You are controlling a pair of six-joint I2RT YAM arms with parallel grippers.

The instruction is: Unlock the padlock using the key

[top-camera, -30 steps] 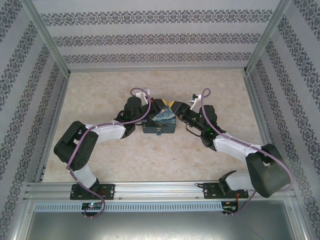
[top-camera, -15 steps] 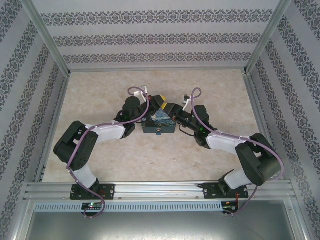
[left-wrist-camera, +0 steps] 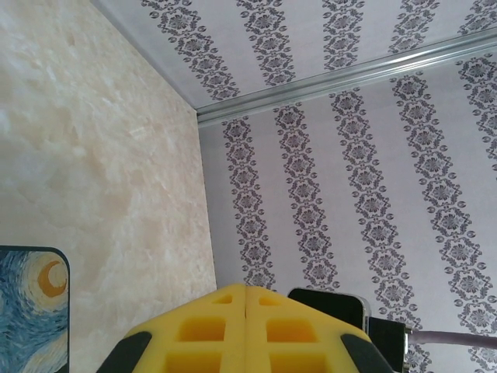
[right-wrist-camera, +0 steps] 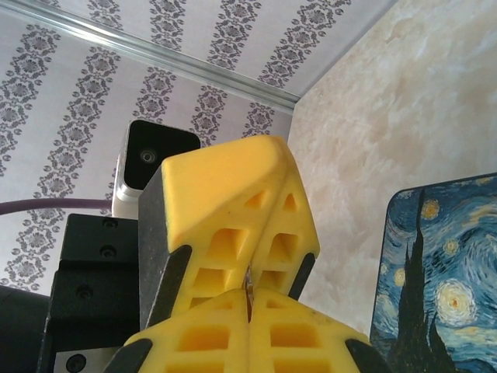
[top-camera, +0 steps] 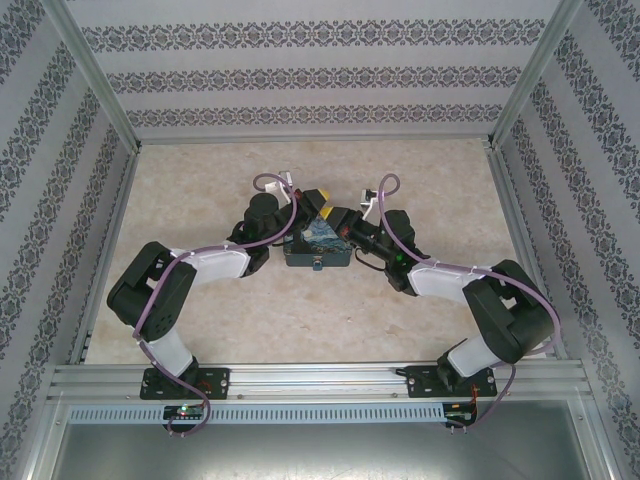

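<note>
Near the middle of the table [top-camera: 190, 190], a little toward its far edge, lies a painted tin [top-camera: 318, 243], and both grippers meet tip to tip above the far side of it. The left gripper [left-wrist-camera: 245, 315] has its yellow fingers pressed together, with no gap showing in its own wrist view. The right gripper [right-wrist-camera: 250, 311] is also closed. A thin grey sliver, which I take for the key [right-wrist-camera: 248, 281], sits in the seam at its tips and points toward the left gripper's fingers.

The padlock [top-camera: 317, 265] seems to be the small teal lump at the middle of the tin's near wall, on the side facing the near edge of the table and apart from both grippers.

In my judgement the step in hand is setting the key right between the two grippers, not the unlocking itself. The next move calls for one gripper to carry the key around to the near wall, while the other steadies the padlock, and to line the blade up with the keyhole.

The key is mostly hidden by the fingers, so I cannot tell its direction. The padlock is too small to make out its shackle or keyhole.
</note>
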